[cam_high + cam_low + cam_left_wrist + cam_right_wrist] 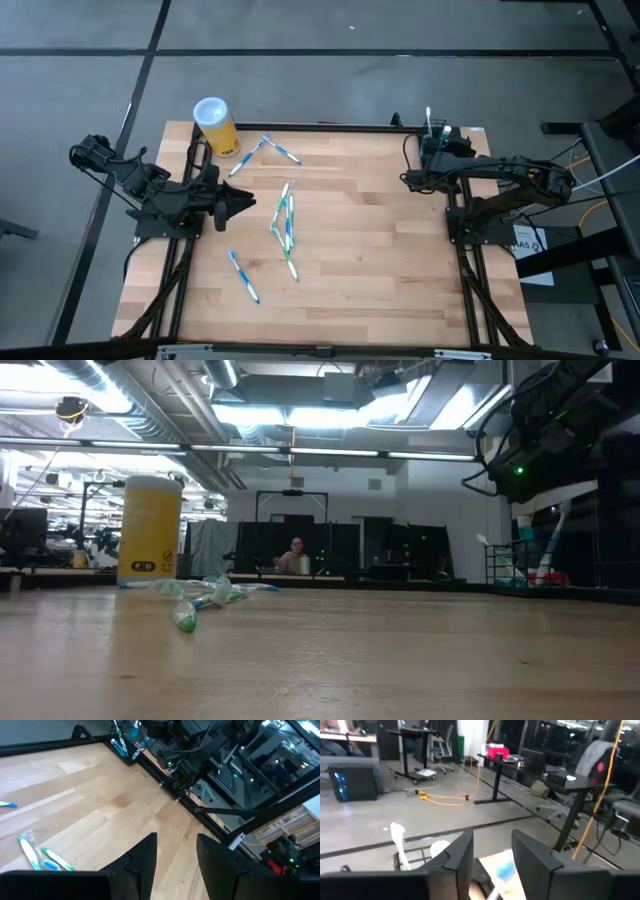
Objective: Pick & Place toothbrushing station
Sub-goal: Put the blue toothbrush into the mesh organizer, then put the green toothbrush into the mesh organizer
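Wooden table (380, 260): right gripper (420, 178), jaws spread, beside toothbrushing station (436, 142); should release toothbrush into it; left gripper (243, 203) spread, waiting.

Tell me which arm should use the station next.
Right, probably. The right gripper is open and right at the station in the table's far right corner. The left gripper, also open, sits across the table beside the toothbrushes.

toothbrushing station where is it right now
In the high view the toothbrushing station sits at the table's far right corner, right by the right gripper, far from the yellow cup.
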Robot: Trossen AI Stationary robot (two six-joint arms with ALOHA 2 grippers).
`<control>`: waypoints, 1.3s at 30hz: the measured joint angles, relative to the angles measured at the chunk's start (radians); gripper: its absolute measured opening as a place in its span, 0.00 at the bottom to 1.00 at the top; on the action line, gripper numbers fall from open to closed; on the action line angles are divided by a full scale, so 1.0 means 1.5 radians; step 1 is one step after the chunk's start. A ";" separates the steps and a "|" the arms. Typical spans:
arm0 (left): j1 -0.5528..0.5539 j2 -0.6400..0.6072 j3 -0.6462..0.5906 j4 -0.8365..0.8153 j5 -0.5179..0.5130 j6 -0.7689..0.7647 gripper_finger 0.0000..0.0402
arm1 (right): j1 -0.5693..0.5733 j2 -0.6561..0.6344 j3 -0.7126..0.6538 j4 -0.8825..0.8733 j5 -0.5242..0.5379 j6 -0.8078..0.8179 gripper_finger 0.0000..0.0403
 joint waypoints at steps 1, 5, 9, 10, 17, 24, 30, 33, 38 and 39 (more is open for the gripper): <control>0.000 0.000 0.000 0.000 0.001 0.000 0.33 | -0.001 0.000 0.000 0.000 -0.012 0.000 0.35; 0.000 -0.002 0.000 0.000 0.012 0.005 0.33 | -0.003 0.000 0.000 0.000 -0.040 0.003 0.36; 0.000 -0.009 0.000 0.001 0.015 0.009 0.33 | 0.045 0.000 0.010 0.026 -0.050 0.006 0.35; 0.000 -0.011 0.000 0.001 0.014 0.013 0.33 | 0.065 0.000 0.016 0.036 -0.051 0.005 0.35; 0.000 -0.031 0.000 -0.002 -0.006 0.043 0.33 | 0.267 0.000 0.091 0.268 -0.057 -0.145 0.35; -0.002 -0.056 0.000 -0.023 -0.020 0.073 0.33 | 0.410 0.035 0.116 0.949 -0.248 -0.737 0.35; -0.016 -0.070 0.000 -0.084 0.006 0.086 0.33 | 0.433 0.119 0.134 1.078 -0.563 -0.712 0.32; -0.032 -0.070 0.000 -0.160 0.016 0.052 0.33 | 0.441 0.176 0.167 1.047 -0.739 -0.656 0.29; -0.068 -0.046 0.000 -0.310 0.094 -0.011 0.33 | 0.479 0.261 0.290 0.993 -0.787 -0.643 0.25; -0.077 -0.035 0.000 -0.329 0.112 -0.014 0.33 | 0.486 0.275 0.320 0.947 -0.787 -0.646 0.24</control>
